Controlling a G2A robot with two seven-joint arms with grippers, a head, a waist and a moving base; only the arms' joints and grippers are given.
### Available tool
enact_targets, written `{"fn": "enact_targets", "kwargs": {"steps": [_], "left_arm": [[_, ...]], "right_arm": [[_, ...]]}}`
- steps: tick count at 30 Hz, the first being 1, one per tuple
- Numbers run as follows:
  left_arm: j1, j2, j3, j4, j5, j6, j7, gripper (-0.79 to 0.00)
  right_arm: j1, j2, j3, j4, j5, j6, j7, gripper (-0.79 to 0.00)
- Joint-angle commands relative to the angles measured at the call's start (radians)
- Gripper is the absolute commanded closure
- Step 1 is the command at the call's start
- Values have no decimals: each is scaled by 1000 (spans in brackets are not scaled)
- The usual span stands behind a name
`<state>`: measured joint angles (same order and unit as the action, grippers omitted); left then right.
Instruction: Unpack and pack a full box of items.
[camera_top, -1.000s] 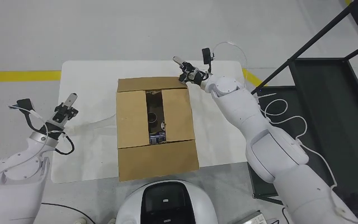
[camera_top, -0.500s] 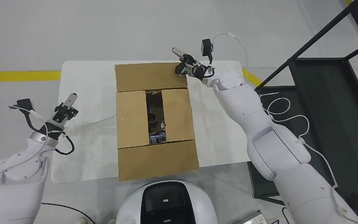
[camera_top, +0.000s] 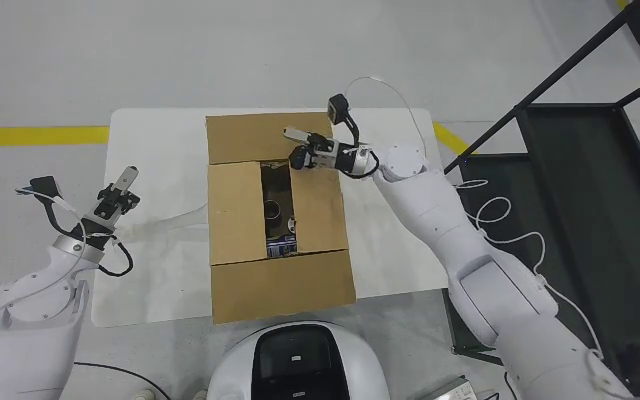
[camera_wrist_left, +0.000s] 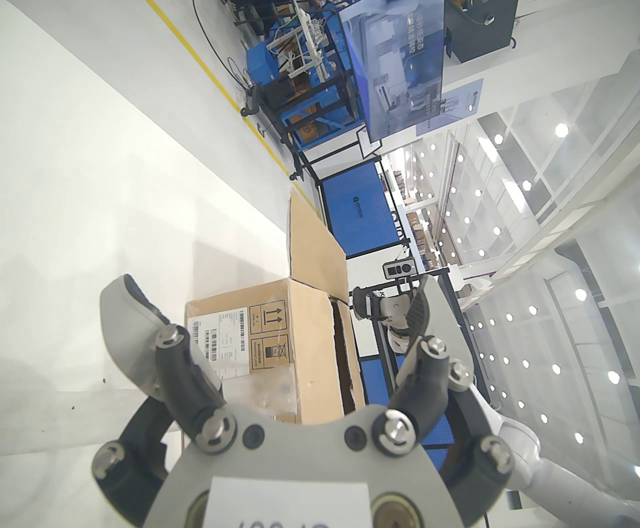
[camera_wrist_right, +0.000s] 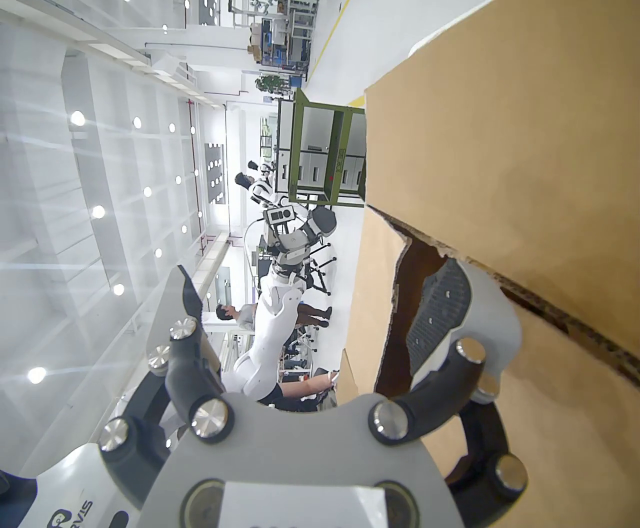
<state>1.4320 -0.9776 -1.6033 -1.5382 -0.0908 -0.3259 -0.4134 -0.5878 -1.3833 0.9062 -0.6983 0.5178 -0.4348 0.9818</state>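
Got the right gripper (camera_top: 295, 146) spread wide, nothing held, moving over the far flap by the box (camera_top: 235, 215) slot, prob to pry a side flap (camera_wrist_right: 575, 425) up. Left gripper (camera_top: 122, 183) also open and empty, box well ahead of it. From right wrist cam: one finger (camera_wrist_right: 440, 310) right by the torn flap edge, can't tell if touching. From top: items (camera_top: 281, 243) down in the slot.

Left gripper (camera_wrist_left: 275, 300) with fingers spread, cardboard box (camera_wrist_left: 305, 360) beyond on white table (camera_wrist_left: 100, 200), one flap (camera_wrist_left: 315, 245) folded outward

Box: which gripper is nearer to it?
Right. The right gripper is over the box, at its far flap by the opening; the left gripper is off to its side, well apart.
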Motion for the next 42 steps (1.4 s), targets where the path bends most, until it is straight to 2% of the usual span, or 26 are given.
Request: {"fn": "enact_targets", "kwargs": {"steps": [1,6,11,17,19,22,25,32,36,39,42], "left_arm": [[0,0,0,0,0,0,0,-785],[0,0,0,0,0,0,0,-785],[0,0,0,0,0,0,0,-785],[0,0,0,0,0,0,0,-785],[2,0,-1,-26,15,-13,-6,-785],[13,7,-22,-76,43,-77,-74,-785],[-2,14,-36,-66,21,-148,-184,-785],[-131,23,6,62,-154,-225,-482,-785],[-220,25,37,168,-309,-228,-639,-785],[-268,24,49,225,-332,-221,-659,-785],[-268,24,49,225,-332,-221,-659,-785]], "right_arm": [[-41,20,30,-82,-26,27,-20,-785],[-172,69,108,-304,-123,128,-86,-785],[-299,103,161,-498,-198,240,-96,-785],[-379,120,165,-611,-255,315,-59,-785],[-391,121,155,-626,-268,329,-51,-785],[-400,120,138,-638,-278,340,-43,-785],[-403,118,123,-640,-283,339,-42,-785],[-406,116,114,-643,-277,330,-45,-785],[-406,116,114,-643,-277,330,-45,-785],[-406,116,114,-643,-277,330,-45,-785],[-406,116,114,-643,-277,330,-45,-785]]}}
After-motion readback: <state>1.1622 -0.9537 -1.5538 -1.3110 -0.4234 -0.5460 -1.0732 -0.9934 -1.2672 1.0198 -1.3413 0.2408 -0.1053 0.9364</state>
